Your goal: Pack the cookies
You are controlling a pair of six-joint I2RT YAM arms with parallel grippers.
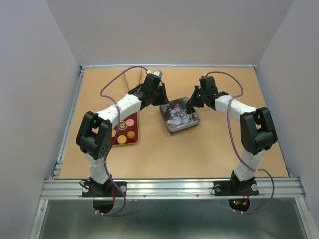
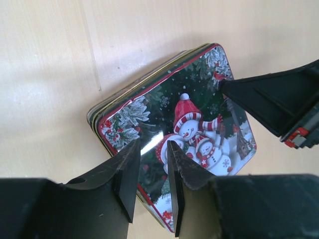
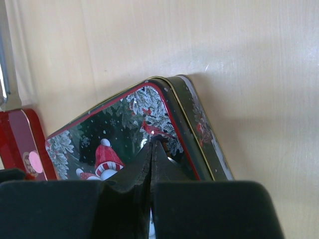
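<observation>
Cookies lie in a red tray at the counter's left, nearest the left arm. Its left gripper is narrowly parted and empty, hovering over the closed snowman tin. The right gripper is pressed together at the lid's corner.

**Tin at centre, tray to its left**

The tin sits mid-tabletop with its lid on. The tray lies just left of it, apart from it, with the cookies on it. The left fingers hang over the tin's left side. The right fingers are at its far right corner.
</observation>
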